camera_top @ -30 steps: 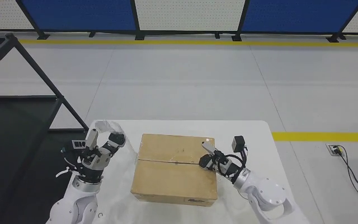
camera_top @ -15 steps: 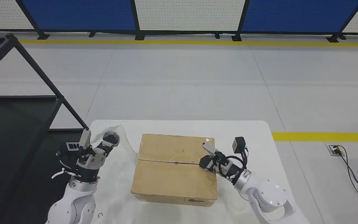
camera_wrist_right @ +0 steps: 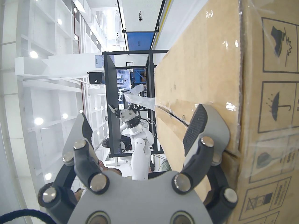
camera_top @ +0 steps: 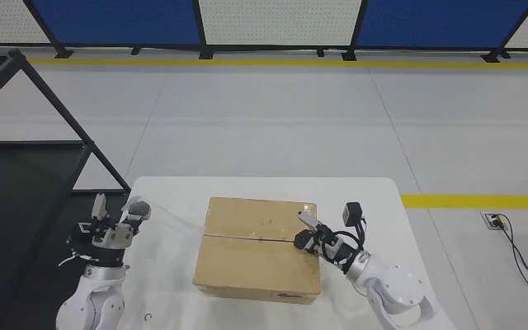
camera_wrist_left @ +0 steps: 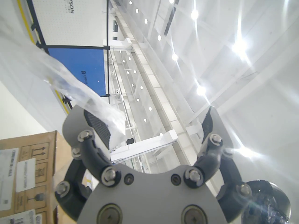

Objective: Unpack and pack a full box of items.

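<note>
The cardboard box (camera_top: 257, 256) sits shut in the middle of the white surface (camera_top: 363, 194). Both flaps are closed, and the seam between them runs side to side across the top. The long axis goes the same way, left to right in front of the robot, and there are handling symbols printed on the short end faces.

The right gripper (camera_top: 304, 232) is parked right at its end of that seam. In the right wrist view its jaws are spread wide. One finger (camera_wrist_right: 198, 127) lies against the box top just beside the seam, the other is clear of the cardboard, and nothing is clamped between them.

A clear tape strip (camera_top: 165, 216) comes off the box's other end and stretches out to the left gripper (camera_top: 117, 216). That gripper is over by the left edge of the surface, well apart from the box. The left wrist view shows it spread open too, with the tape stuck onto one pad (camera_wrist_left: 98, 127) only and trailing away from it.

Off to the left there's a black metal frame (camera_top: 58, 115) standing on the floor.
</note>
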Robot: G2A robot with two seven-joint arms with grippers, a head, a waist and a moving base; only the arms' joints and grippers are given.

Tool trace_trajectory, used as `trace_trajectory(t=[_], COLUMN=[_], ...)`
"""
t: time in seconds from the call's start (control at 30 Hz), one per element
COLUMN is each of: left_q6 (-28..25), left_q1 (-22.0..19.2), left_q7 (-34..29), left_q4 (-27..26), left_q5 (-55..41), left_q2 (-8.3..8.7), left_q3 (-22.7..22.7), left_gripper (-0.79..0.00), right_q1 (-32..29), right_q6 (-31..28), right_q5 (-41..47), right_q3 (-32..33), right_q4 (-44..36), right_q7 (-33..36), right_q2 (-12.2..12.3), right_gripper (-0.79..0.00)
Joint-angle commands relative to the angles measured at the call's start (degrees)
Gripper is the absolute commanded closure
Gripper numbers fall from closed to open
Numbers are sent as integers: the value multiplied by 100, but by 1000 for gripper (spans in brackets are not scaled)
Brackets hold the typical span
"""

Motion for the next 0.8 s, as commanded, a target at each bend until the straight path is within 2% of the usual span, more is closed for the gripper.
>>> trace_trajectory(t=[0.0, 0.23, 0.53, 0.77], left_q6=[14, 230, 527, 466], left_q1=[48, 80, -288, -551], left_q7=[-74, -34, 43, 71], left_q4=[211, 784, 1452, 1776], left_q5=[-75, -152, -128, -137], left_q2=[-8, -58, -150, -192], left_q3=[-14, 104, 418, 427], left_gripper=[-785, -785, -785, -785], right_q1=[-8, 58, 118, 98], right_q6=[10, 60, 69, 65], right_q5=[3, 0, -19, -17], right_q3=[11, -4, -28, 3], right_q4=[-3, 30, 81, 78], right_q7=[1, 19, 45, 61], right_q2=[0, -11, -25, -25], right_gripper=[-785, -785, -785, -785])
